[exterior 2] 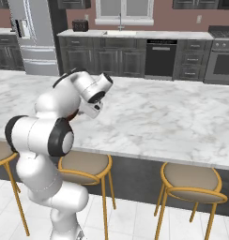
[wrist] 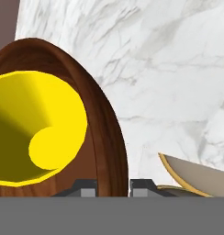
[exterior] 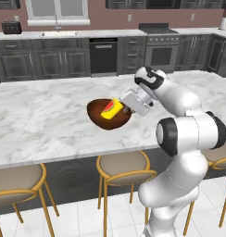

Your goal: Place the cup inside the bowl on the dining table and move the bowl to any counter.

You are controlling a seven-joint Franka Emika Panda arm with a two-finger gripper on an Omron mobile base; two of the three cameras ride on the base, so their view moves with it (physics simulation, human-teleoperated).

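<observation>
The small yellow cylindrical cup with a red mark on its side (exterior: pixel 112 109) lies tipped over inside the wide, shallow, dark reddish-brown wooden bowl (exterior: pixel 105 119); in the hand view its open mouth faces the camera, so that the round yellow bottom shows deep within the cup (wrist: pixel 38 128), just ahead of the gripper and to one side of it. The bowl itself is tilted, its near rim raised toward the hand, and that rim (wrist: pixel 109 137) runs down between the two small dark fingertips, one finger (wrist: pixel 86 188) inside the bowl and the other outside it, so the two-finger gripper (exterior: pixel 128 109) is closed on the bowl's wall. The bowl sits just above or on the large white, grey-veined marble dining table (exterior: pixel 40 120); whether its underside touches the top cannot be told. The white arm with dark joints rises from the floor beside the table, bends at a high elbow and reaches forward and down over the table edge, with the wrist turned so the hand points sideways at the bowl's rim. Below the gripper, round gold-legged stools with tan seats (exterior: pixel 122 164) stand along the near edge. Far beyond the gripper runs the white-topped counter over dark grey cabinets (exterior: pixel 64 46).
</observation>
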